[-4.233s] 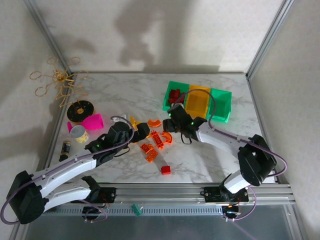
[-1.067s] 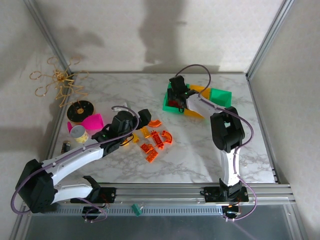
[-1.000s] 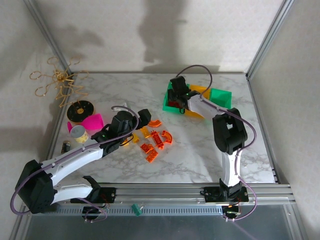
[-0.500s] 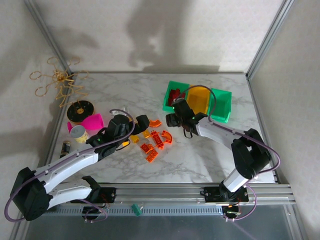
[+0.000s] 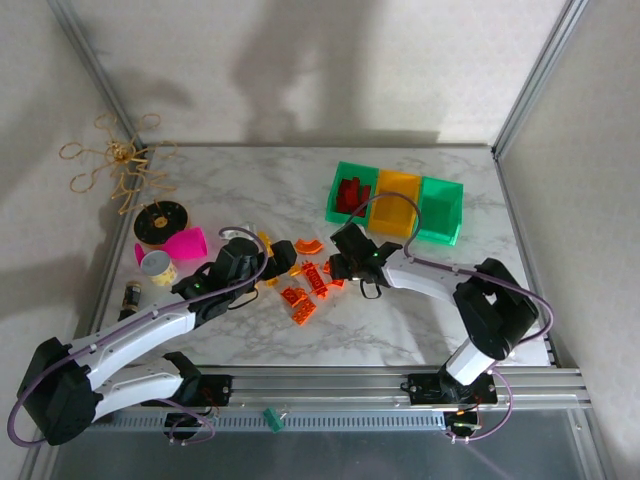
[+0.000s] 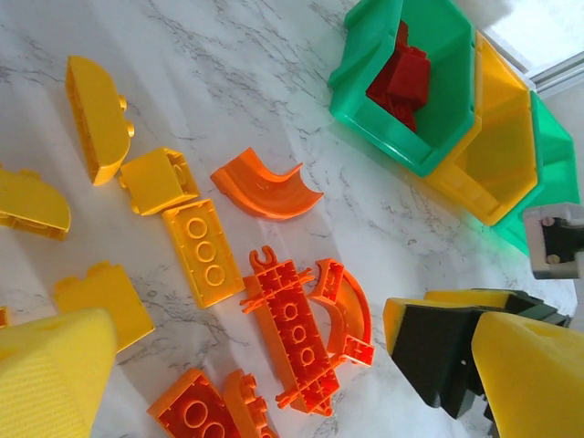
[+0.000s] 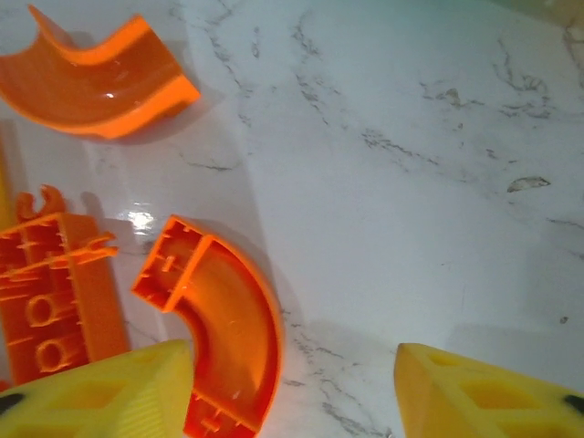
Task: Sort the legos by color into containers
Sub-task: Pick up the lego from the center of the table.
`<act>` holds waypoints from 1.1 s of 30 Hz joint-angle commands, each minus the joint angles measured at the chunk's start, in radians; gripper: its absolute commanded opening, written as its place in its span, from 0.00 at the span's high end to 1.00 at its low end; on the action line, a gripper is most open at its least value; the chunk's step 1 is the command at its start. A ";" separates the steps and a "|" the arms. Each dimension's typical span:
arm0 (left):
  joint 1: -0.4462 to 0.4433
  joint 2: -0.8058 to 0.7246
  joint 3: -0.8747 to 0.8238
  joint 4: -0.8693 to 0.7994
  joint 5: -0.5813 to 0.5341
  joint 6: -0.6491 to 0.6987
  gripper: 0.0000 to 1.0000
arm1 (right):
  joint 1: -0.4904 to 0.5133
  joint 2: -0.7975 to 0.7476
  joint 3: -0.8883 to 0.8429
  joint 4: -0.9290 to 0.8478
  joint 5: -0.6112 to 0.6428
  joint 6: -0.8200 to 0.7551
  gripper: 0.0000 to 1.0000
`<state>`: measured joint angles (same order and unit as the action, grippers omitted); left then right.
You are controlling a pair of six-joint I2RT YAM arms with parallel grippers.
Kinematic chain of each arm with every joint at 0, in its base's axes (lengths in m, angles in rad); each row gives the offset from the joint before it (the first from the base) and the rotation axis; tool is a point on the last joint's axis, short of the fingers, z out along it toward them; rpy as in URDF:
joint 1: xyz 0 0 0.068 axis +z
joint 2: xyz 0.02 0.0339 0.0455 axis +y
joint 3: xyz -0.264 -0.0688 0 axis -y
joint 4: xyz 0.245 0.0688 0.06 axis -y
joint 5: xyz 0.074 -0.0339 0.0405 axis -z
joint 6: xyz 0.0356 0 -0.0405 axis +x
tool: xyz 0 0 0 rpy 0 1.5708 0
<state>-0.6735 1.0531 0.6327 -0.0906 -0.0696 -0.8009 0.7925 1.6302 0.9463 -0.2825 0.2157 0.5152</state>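
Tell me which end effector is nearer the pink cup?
Left. The left end effector is right of the pink cup; the right end effector is farther right, beyond most orange bricks.

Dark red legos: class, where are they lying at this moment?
In the top external view the dark red legos lie inside the leftmost green bin, next to the orange-yellow bin.

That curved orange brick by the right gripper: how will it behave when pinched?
The curved brick looks like rigid, glossy plastic, so probably stiff and light but slick. Its arc gives the right gripper no parallel faces; it may pivot or squirt out. Lying flat, it likely won't roll.
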 commanded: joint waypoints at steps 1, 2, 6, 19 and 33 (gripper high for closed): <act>-0.008 -0.013 -0.009 -0.009 0.004 -0.005 0.00 | 0.004 0.046 0.028 0.018 0.012 0.022 0.48; -0.008 -0.013 -0.008 -0.014 0.001 -0.003 0.00 | 0.004 0.058 0.032 0.018 0.011 0.023 0.50; -0.009 -0.016 -0.009 -0.020 -0.009 -0.003 0.00 | 0.004 0.090 0.040 0.027 0.001 0.017 0.59; -0.009 -0.005 -0.013 -0.019 -0.015 0.004 0.00 | 0.003 0.112 0.011 0.035 -0.028 0.025 0.84; -0.009 -0.014 -0.010 -0.029 -0.018 0.001 0.00 | 0.003 0.092 -0.008 0.038 -0.022 0.052 1.00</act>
<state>-0.6735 1.0534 0.6327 -0.1005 -0.0704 -0.8005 0.7925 1.7336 0.9588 -0.2272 0.1822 0.5476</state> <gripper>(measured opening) 0.996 0.040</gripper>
